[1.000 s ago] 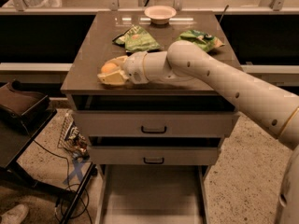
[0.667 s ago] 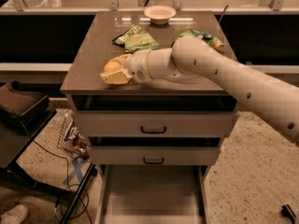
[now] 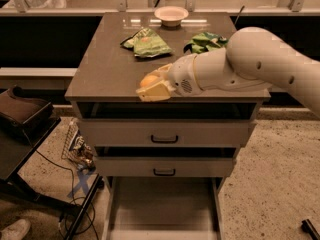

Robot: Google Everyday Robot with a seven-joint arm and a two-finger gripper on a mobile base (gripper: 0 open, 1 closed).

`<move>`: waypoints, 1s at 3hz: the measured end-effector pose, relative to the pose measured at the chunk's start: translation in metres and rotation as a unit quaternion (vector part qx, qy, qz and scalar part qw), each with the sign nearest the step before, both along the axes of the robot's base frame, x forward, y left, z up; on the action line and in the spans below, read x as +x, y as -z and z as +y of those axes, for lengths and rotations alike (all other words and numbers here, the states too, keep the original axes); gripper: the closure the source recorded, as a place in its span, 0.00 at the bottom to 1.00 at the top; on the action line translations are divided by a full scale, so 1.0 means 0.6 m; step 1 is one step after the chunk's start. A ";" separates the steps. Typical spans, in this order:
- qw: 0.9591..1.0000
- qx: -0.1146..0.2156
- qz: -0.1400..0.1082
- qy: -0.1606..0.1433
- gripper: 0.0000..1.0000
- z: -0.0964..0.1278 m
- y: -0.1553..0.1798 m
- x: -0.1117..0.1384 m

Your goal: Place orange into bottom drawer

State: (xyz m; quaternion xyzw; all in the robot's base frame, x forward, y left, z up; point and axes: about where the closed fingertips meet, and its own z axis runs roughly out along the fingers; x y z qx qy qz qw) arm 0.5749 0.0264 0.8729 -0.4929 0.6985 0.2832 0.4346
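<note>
The orange [image 3: 148, 80] is a small round fruit held between the pale fingers of my gripper [image 3: 153, 88], just above the front edge of the cabinet top [image 3: 105, 69]. My white arm reaches in from the right. The gripper is shut on the orange, which is partly hidden by the fingers. The bottom drawer [image 3: 162, 204] is pulled out below, a long shallow grey tray with side rails and a bare floor, directly beneath and in front of the gripper.
Two green snack bags [image 3: 147, 42] [image 3: 206, 41] and a pale bowl [image 3: 171, 15] lie on the cabinet top. Two closed drawers with black handles [image 3: 164, 139] [image 3: 164, 172] sit above the open one. A dark stand [image 3: 22, 129] and cables [image 3: 75, 149] are at the left.
My gripper has moved right and toward the front edge of the cabinet top with the orange in it. The arm has swung further right.
</note>
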 end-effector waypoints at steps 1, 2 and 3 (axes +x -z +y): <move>0.997 0.012 0.065 -0.033 1.00 -0.040 0.056 -0.076; 0.983 0.066 0.164 -0.058 1.00 -0.070 0.173 -0.157; 0.983 0.066 0.164 -0.058 1.00 -0.069 0.173 -0.157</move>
